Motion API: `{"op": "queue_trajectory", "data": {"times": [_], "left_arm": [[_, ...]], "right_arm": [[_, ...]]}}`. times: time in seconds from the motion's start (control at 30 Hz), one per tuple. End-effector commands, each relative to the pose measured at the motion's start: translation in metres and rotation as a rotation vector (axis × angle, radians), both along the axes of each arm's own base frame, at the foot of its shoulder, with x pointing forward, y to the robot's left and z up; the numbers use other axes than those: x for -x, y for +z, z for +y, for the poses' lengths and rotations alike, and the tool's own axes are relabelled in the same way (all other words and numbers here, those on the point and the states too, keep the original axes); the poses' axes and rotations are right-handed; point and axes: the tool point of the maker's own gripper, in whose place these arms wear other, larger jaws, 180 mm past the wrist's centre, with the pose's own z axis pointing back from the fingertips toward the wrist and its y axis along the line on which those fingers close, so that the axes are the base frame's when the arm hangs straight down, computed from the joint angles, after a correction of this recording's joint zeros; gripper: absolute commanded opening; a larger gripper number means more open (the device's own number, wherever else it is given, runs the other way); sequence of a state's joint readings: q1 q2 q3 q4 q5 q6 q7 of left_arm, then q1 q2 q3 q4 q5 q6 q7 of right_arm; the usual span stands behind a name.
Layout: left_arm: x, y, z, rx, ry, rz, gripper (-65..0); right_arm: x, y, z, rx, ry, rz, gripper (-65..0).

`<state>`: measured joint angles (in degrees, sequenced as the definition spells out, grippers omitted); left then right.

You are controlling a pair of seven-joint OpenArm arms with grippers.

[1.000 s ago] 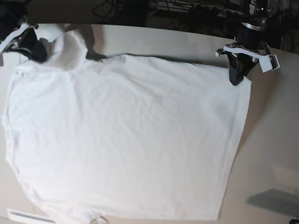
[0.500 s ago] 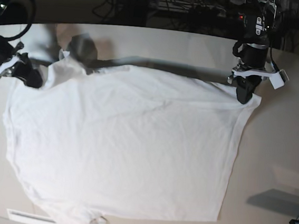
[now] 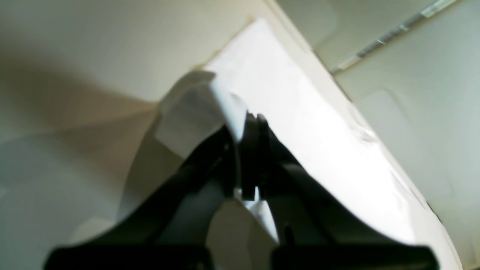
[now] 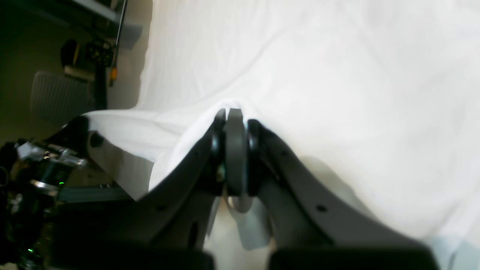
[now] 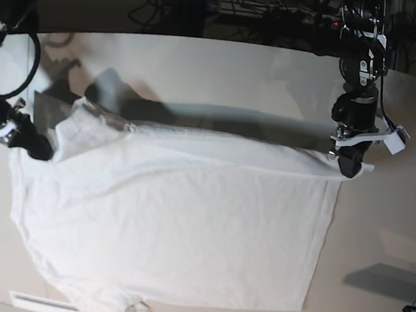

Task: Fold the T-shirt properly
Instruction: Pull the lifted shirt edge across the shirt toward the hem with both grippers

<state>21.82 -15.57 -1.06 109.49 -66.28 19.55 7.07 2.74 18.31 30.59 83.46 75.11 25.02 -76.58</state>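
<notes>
Left gripper (image 5: 348, 169), right side of base view: jaws pressed together, clamped on the T-shirt (image 5: 172, 219) at its upper right corner. In the left wrist view the left gripper (image 3: 249, 122) shows black fingers closed, with a fold of white cloth pinched between the tips and draping down at center frame.

Right gripper (image 5: 35, 148), left edge of base view: also closed, pinching the shirt's upper left corner. Right wrist view confirms it: right gripper (image 4: 230, 116) tips together, cloth bunched over them, rest of the shirt spreading to the upper right.

T-shirt lies spread over the table (image 5: 202, 67), filling mid and lower frame. Its top edge is lifted between the two grippers and casts a dark shadow band on the tabletop behind it. Bottom edge flat, near the table's front edge.
</notes>
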Motion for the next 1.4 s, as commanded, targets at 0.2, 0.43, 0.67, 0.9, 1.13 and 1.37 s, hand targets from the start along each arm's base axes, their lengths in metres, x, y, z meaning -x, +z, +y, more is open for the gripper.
{"op": "queue_trajectory", "data": {"times": [0.2, 0.43, 0.67, 0.9, 1.13, 1.37], "left_arm": [[-0.017, -0.001, 0.021, -0.025, 0.073, -0.006, -65.0], [-0.033, -0.008, 0.022, 0.055, 0.091, -0.013, -65.0], [-0.04, -0.008, 0.021, 0.129, 0.087, -0.02, -65.0], [-0.032, -0.018, 0.0, 0.13, -0.006, 0.038, -65.0], [-0.024, -0.024, -0.02, 0.167, -0.08, 0.09, -65.0], [-0.023, -0.027, -0.033, 0.198, -0.126, 0.119, -65.0]], "right_arm": [[-0.038, 0.015, -0.008, -0.007, -0.018, -0.046, -64.9], [-0.06, 0.008, -0.01, 0.024, -0.029, -0.016, -64.9], [-0.067, 0.02, -0.011, 0.03, -0.016, -0.035, -64.9], [-0.054, 0.008, -0.02, 0.049, -0.022, 0.0, -64.9], [-0.056, 0.047, -0.043, 0.051, -0.065, -0.111, -64.9], [-0.061, 0.057, -0.052, 0.069, -0.074, -0.127, -64.9]]}}
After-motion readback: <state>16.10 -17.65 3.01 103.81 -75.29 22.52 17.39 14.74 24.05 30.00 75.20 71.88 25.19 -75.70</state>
